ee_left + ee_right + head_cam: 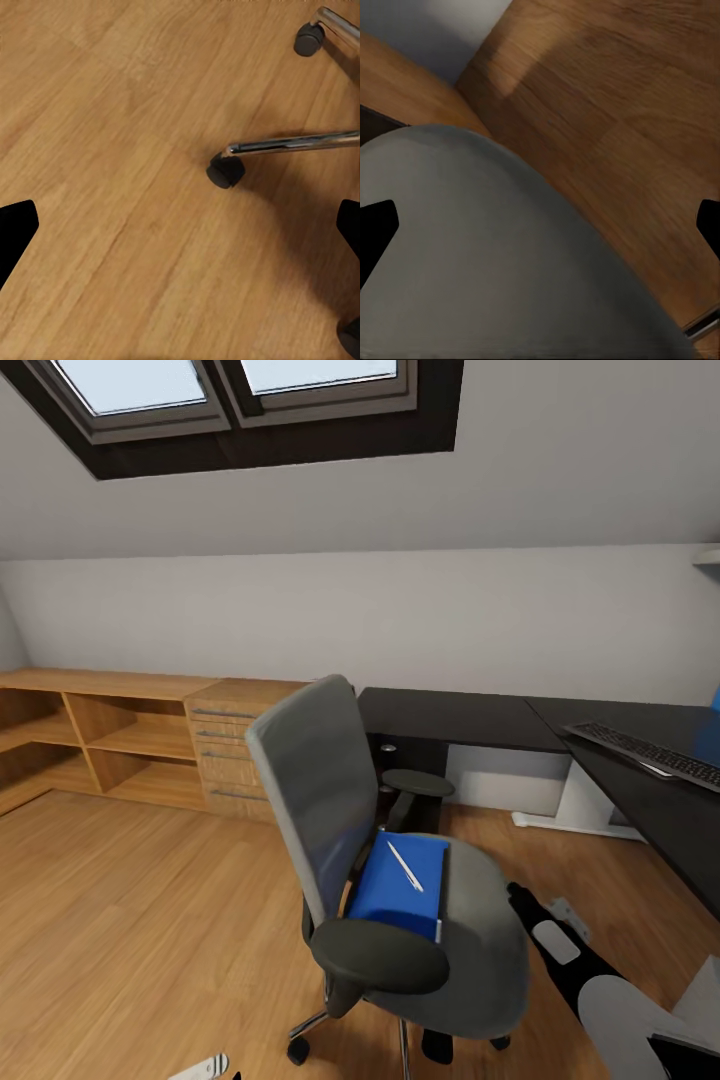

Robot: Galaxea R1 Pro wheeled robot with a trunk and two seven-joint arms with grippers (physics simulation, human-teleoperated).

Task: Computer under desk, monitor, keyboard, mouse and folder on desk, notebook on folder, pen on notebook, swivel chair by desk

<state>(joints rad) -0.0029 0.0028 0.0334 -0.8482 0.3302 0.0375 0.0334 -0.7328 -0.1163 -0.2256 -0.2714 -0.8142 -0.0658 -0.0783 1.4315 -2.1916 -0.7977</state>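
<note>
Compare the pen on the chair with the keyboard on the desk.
The pen is white, thin and small; the keyboard is dark, wide and flat. The pen lies on the blue folder on the swivel chair; the keyboard rests on the black desk. Both lie flat.

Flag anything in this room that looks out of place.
A blue folder lies on the seat of the grey swivel chair with a white pen on top, instead of on the dark desk. The chair stands away from the desk. The black keyboard already rests on the desk.
</note>
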